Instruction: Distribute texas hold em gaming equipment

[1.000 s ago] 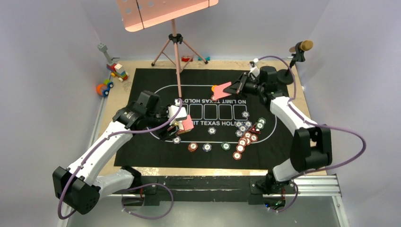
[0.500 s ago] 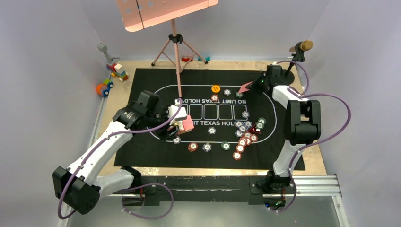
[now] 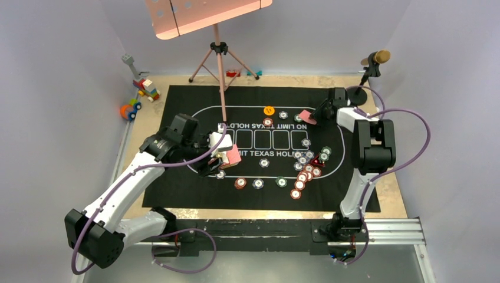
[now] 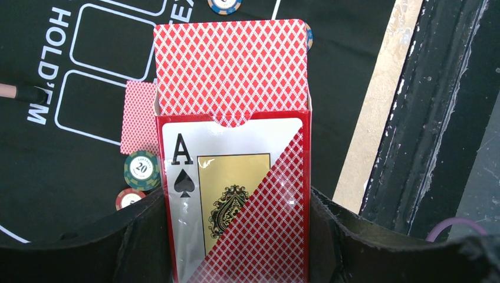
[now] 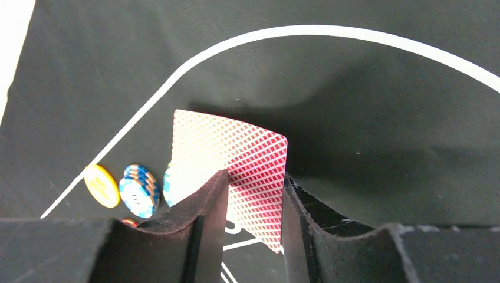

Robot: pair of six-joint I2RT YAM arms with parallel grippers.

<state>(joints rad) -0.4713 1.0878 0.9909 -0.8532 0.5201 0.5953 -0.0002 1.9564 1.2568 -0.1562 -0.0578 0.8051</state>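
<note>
Clamping the card box point(image 4: 247, 153), the left tool point(image 4: 236, 236) has a finger pressed against each long side. The box stands upright in the wrist view, ace-of-spades face toward the camera. A red diamond-backed panel rises from its mouth; whether that is the flap or cards cannot be told. In the overhead view this tool point(image 3: 221, 154) hangs over the black felt mat point(image 3: 177, 177), at the left end of the mat's printed oval. Under it, on the mat, lie a single red-backed card point(image 4: 140, 115) and a green chip marked 20 point(image 4: 142, 170).

The right tool point(image 5: 253, 184) is at the mat's far right end, by the curve of the oval, with its fingers spread. A loose playing card point(image 5: 236, 153) shows through the gap, tilted over the mat. Whether either finger touches it cannot be told. Left of that card, along the oval's far line, sit an orange button disc point(image 5: 101, 186) and a blue-and-white chip point(image 5: 140, 190).

A cluster of red, green and grey chips point(image 3: 306, 168) crowds the mat's right half, and a short row of chips point(image 3: 257, 183) lies along the oval's near line. Toy blocks point(image 3: 138, 97) rest on the surface point(image 3: 389, 200) off the mat's far left corner.
</note>
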